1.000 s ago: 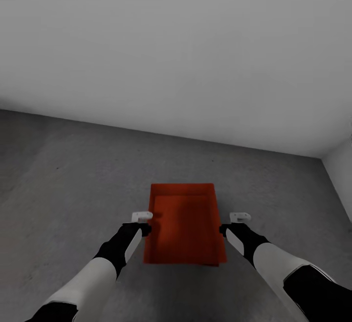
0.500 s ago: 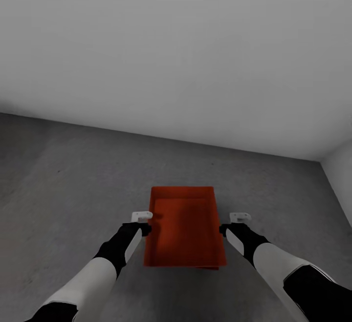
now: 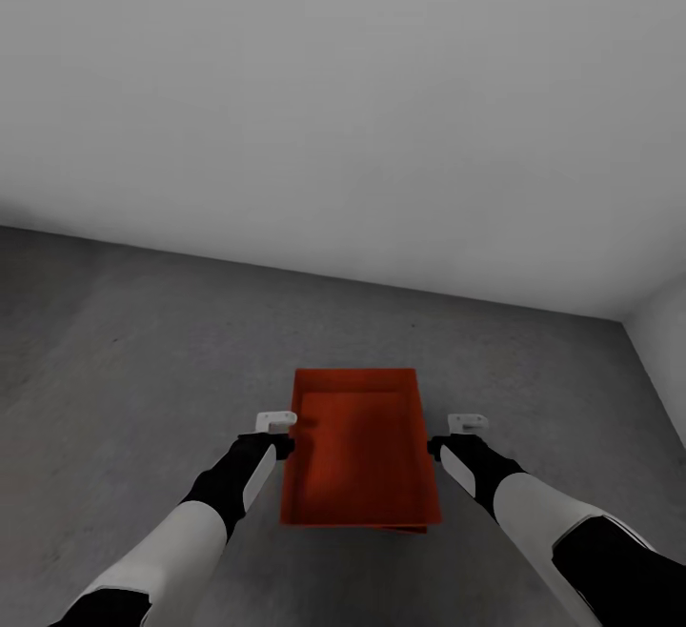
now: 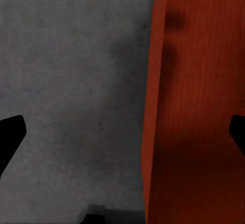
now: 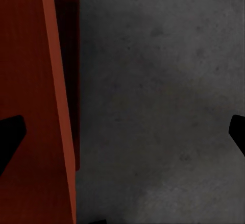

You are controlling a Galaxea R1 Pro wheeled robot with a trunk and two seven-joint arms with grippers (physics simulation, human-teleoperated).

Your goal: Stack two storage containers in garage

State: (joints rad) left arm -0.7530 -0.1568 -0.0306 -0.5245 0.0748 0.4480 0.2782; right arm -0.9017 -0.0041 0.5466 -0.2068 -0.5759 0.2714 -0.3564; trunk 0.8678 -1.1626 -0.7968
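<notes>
So, quick rundown of the scene:

Room: garage, plain white wall filling the upper half of the head view, dark grey concrete floor across the lower half, a second wall edge at the far right.

Containers: orange-red storage container sits low and centre in the head view, open top facing up, on the floor. A thin sliver of a second orange-red edge peeks out under its near right corner, so it looks like one bin is nested on the other, but can't say for sure how they sit.

Left gripper: just beside the container's left wall, lower left of centre. In the left wrist view the black fingertips are spread wide at both frame edges, one over bare floor, the other over the bin's orange inside. Released, not pinching anything.

Right gripper: at the container's right wall, one fingertip on each side of it. Right wrist view has the fingertips spread wide too, the bin's inside on one side and concrete on the other. Also released.

Arms: both reach forward from the bottom corners, white forearms, black wrists, roughly mirrored either side of the bin.
</notes>
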